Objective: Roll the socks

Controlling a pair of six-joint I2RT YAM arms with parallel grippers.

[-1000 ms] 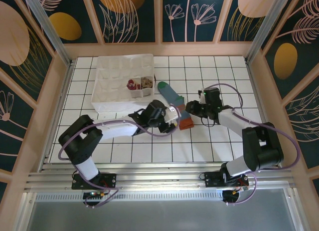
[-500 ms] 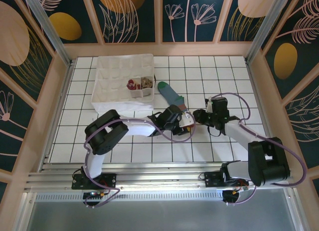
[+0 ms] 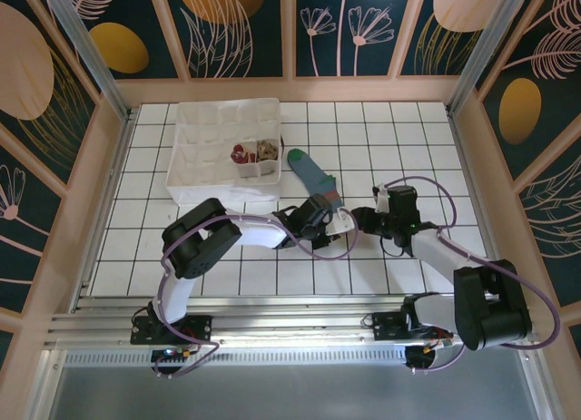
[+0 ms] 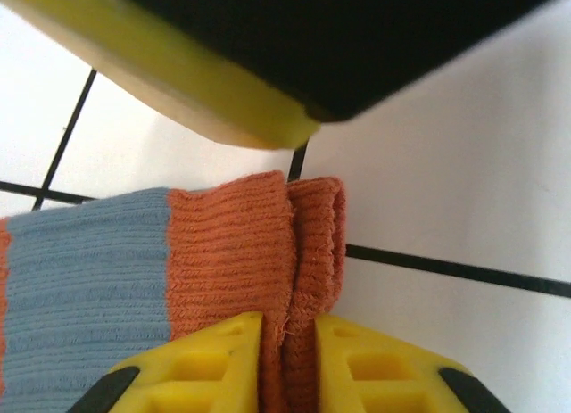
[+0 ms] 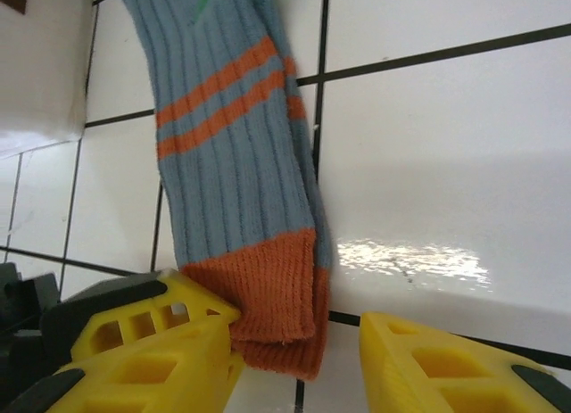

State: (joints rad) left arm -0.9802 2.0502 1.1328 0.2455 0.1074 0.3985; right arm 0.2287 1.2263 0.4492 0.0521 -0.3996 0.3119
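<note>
A white compartment box (image 3: pixel 200 190) sits well apart from both tools, beyond the left tool (image 3: pixel 339 222) and off to its left. Two neighbouring cells near the box's right side are filled: one holds a rolled red-toned sock (image 3: pixel 241 152), the next a rolled tan-brown sock (image 3: pixel 266 151). The tabletop (image 3: pixel 399 139) is white tile with dark grid lines, ringed by teal wall panels (image 3: pixel 245 30) with painted flowers and leaves in pale wooden frames. The blue-grey sock (image 3: pixel 316 177) lies flat on the tiles. Its green toe (image 3: pixel 295 156) points away from the tools toward the box, and its orange cuff (image 4: pixel 232 243) is at the tools' end. The left tool (image 4: pixel 287 364) is pinched narrow on a fold of that cuff. The right tool (image 5: pixel 299 377) faces it from the other side with its jaws standing apart. The cuff (image 5: pixel 277 297) lies just beside that tool's left finger, and bare tile shows by the other. A dark, yellow-edged part (image 4: pixel 268 74) crosses just above the cuff in the left wrist view.
</note>
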